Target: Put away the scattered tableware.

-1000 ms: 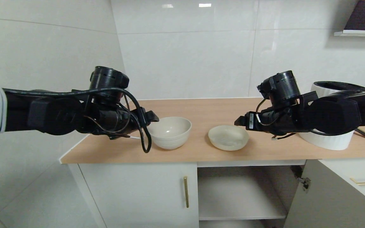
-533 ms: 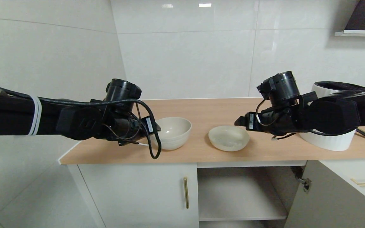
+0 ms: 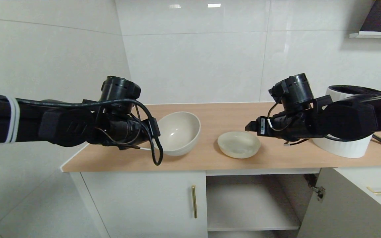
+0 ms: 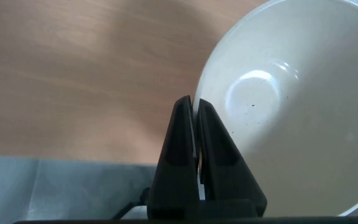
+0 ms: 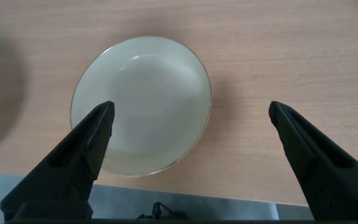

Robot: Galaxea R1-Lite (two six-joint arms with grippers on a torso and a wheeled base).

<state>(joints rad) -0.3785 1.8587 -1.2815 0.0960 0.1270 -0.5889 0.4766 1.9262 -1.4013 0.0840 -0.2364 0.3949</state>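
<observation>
The left gripper (image 3: 155,127) is clamped on the rim of the deep white bowl (image 3: 179,132), at the side of the bowl nearest the robot's left. In the left wrist view its two fingers (image 4: 182,137) are pressed together with only the thin rim between them. The bowl is tilted, its gripped side lowered and its opening turned up and toward the left arm. Its lower edge appears to rest on the wooden counter (image 3: 210,115), though the arm and its cable hide the near side, so contact there is uncertain. To the bowl's right, apart from it, a shallow dish (image 3: 239,143) sits flat and upright on the counter near the front edge. The right gripper (image 3: 251,126) hangs just above the dish's right side, spread wide and holding nothing. From the right wrist view one finger (image 5: 86,149) lies over the dish's edge and the other lies over bare wood beyond the opposite edge. Behind the right arm stands a white ribbed pot (image 3: 342,147) with a dark rim, well to the right of the dish. Below the counter the cabinet has a closed door with a brass handle (image 3: 194,200) under the bowl, and an open compartment with a pale shelf (image 3: 250,201) under the dish.
</observation>
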